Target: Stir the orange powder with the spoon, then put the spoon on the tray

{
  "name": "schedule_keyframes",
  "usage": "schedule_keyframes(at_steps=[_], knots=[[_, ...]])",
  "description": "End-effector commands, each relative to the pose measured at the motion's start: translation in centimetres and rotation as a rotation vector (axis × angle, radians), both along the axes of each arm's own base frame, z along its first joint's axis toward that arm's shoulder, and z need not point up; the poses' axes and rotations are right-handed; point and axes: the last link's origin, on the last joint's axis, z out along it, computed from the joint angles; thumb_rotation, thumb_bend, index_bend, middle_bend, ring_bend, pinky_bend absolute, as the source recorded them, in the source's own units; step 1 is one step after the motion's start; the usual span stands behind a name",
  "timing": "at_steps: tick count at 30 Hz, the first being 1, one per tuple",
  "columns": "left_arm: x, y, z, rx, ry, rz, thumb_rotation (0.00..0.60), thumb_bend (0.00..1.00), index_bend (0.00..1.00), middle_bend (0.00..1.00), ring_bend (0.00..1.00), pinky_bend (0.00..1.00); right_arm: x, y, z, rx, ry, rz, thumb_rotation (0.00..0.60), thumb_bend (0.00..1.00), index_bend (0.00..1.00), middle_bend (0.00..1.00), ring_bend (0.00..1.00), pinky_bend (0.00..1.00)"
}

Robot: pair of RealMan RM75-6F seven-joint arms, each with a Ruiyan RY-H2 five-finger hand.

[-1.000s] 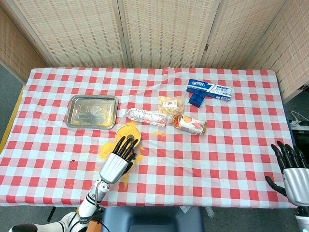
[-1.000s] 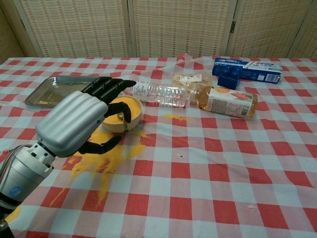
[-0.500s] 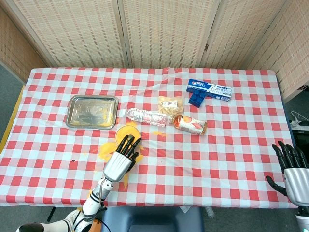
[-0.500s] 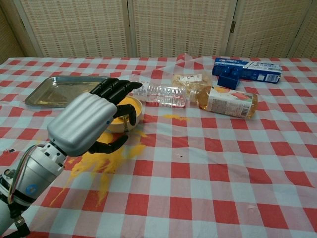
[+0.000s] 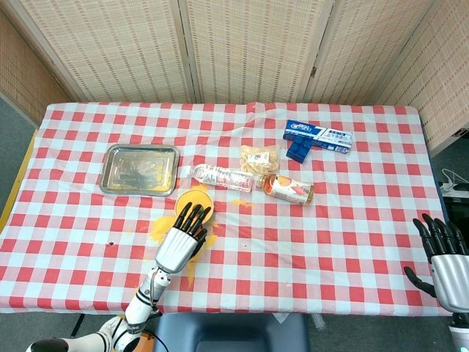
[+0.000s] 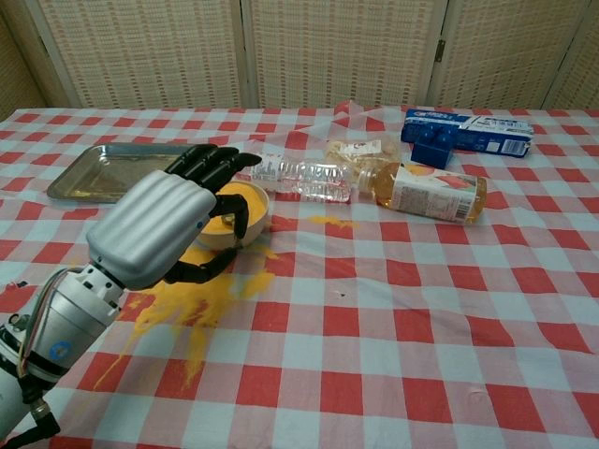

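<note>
Left hand [image 6: 159, 227] blocks the near side of the bowl [image 6: 245, 205] in chest view; spoon mostly hidden, only a dark bit at the rim, can't confirm. Right hand [image 5: 442, 258] cut off by head view's lower right corner. Box [image 5: 318, 138] print too small to read.

Checkered table [image 5: 352, 213], tray [image 5: 139, 169], bottles [image 5: 220, 177]

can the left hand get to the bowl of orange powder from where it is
Probably yes. The left hand hangs with thumb and index finger pinched together right beside the bowl, fingers already over its near rim, and nothing stands between them. The water bottle lies behind the bowl, out of the way.
</note>
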Motion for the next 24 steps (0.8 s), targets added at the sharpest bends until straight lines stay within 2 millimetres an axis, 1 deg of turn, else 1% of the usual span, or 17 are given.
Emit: schedule_keyframes(at_steps=[1, 13, 24], knots=[[0.05, -0.01, 0.03, 0.001, -0.003, -0.002, 0.600, 0.39, 0.53, 0.07, 0.00, 0.05, 0.01, -0.01, -0.03, 0.001, 0.000, 0.000, 0.600, 0.13, 0.00, 0.00, 0.00, 0.00], [0.19, 0.14, -0.19, -0.012, -0.004, 0.009, 0.600, 0.39, 0.53, 0.07, 0.00, 0.05, -0.01, -0.03, 0.01, 0.002, -0.001, -0.001, 0.600, 0.14, 0.00, 0.00, 0.00, 0.00], [0.33, 0.18, -0.15, -0.013, -0.015, 0.009, 0.600, 0.39, 0.55, 0.07, 0.00, 0.05, -0.03, -0.03, 0.06, -0.001, -0.001, -0.002, 0.600, 0.14, 0.00, 0.00, 0.00, 0.00]])
